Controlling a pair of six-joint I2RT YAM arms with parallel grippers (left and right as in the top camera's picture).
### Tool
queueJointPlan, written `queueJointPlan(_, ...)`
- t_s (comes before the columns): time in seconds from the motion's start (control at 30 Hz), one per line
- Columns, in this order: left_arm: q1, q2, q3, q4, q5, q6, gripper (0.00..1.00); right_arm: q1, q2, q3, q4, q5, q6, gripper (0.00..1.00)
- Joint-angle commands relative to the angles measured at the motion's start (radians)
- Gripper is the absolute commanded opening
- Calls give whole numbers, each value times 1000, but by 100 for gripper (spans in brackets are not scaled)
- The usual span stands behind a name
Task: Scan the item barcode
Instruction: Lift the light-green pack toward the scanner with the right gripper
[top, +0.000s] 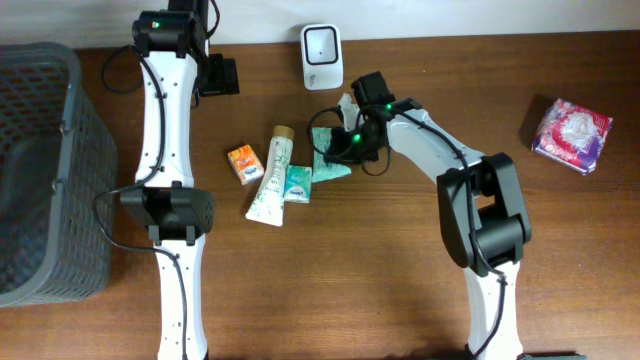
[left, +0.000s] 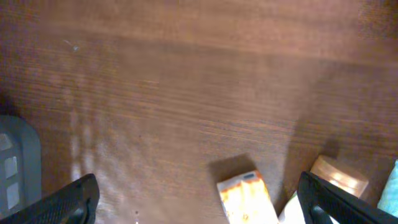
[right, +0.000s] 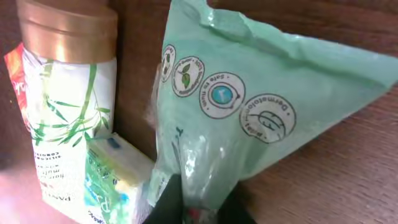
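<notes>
A pale green plastic packet (right: 249, 106) with round printed symbols lies on the wooden table, and my right gripper (right: 199, 208) is shut on its lower edge. From above, the green packet (top: 330, 168) sits just below the white barcode scanner (top: 322, 56), with the right gripper (top: 345, 150) over it. No barcode shows on the packet's visible face. My left gripper (top: 222, 76) hangs at the back left, open and empty. In the left wrist view its fingers (left: 68, 202) stand wide apart above bare wood.
An orange packet (top: 244, 164), a white bamboo-print tube (top: 272, 178) with a gold cap and a small teal tissue pack (top: 298, 184) lie left of the green packet. A dark mesh basket (top: 40, 170) fills the left edge. A pink-purple packet (top: 571, 134) lies far right.
</notes>
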Motion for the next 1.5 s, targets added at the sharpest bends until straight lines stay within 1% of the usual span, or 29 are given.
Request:
queueJointPlan(0.0,7,-32,-5,25,-11,2,99,1,16,27,-17,55,-8,4)
queueJointPlan(0.1,7,-32,-5,25,-11,2,99,-8,-24,170,-17,45,-12,4)
queueJointPlan(0.13,7,-32,-5,25,-11,2,99,-27,-26,247,51,45,-11,4)
queueJointPlan(0.2,7,-32,-5,25,-11,2,99,-39,-26,251,150,45,-7,4)
queueJointPlan(0.27,7,-32,-5,25,-11,2,99,-44,-25,250,108,46,-13,4)
queueJointPlan(0.3,7,-32,-5,25,-11,2,99,-42,-16,250,52,81,-12,15)
queueJointPlan(0.33,7,-32,-5,25,-11,2,99,-42,-3,248,23,132,-12,40)
queueJointPlan(0.37,7,-32,-5,25,-11,2,99,-43,13,246,27,150,-23,57)
queueJointPlan(0.4,7,-32,-5,25,-11,2,99,-43,34,246,58,149,-64,81)
queueJointPlan(0.43,7,-32,-5,25,-11,2,99,-43,47,245,95,150,-113,99)
queueJointPlan(0.53,7,-32,-5,25,-11,2,99,-43,100,245,212,134,-176,99)
queueJointPlan(0.57,7,-32,-5,25,-11,2,99,-42,135,245,230,83,-171,95)
queueJointPlan(0.63,7,-32,-5,25,-11,2,99,-42,155,245,203,40,-167,63)
queueJointPlan(0.67,7,-32,-5,25,-11,1,99,-42,157,245,169,14,-169,59)
queueJointPlan(0.73,7,-32,-5,25,-11,2,99,-42,156,245,58,-74,-168,38)
queueJointPlan(0.77,7,-32,-5,25,-11,2,99,-42,145,247,-8,-81,-168,31)
queueJointPlan(0.8,7,-32,-5,25,-11,2,99,-42,124,247,-65,-79,-168,30)
queueJointPlan(0.83,7,-32,-5,25,-11,2,99,-42,84,247,-111,-71,-168,38)
queueJointPlan(0.87,7,-32,-5,25,-11,2,99,-42,66,247,-114,-58,-168,57)
queueJointPlan(0.9,7,-32,-5,25,-11,2,99,-43,52,247,-102,-19,-165,81)
queueJointPlan(0.93,7,-32,-5,25,-11,2,99,-44,53,247,-98,33,-155,93)
queueJointPlan(1.03,7,-32,-5,25,-11,2,99,-42,84,246,-69,90,-98,96)
queueJointPlan(1.07,7,-32,-5,25,-11,2,99,-41,109,246,-65,90,-58,89)
queueJointPlan(1.13,7,-32,-5,25,-11,2,99,-41,157,246,-61,0,-47,83)
queueJointPlan(1.23,7,-32,-5,25,-11,2,99,-16,198,246,-49,-35,-47,63)
queueJointPlan(1.27,7,-32,-5,25,-11,1,99,0,200,246,-48,-23,-48,50)
queueJointPlan(1.33,7,-32,-5,25,-11,1,99,16,199,247,-21,-8,-31,4)
queueJointPlan(1.4,7,-32,-5,25,-11,1,99,3,194,299,-13,-29,-13,4)
queueJointPlan(1.47,7,-32,-5,25,-11,1,99,-30,185,470,-24,-64,-14,4)
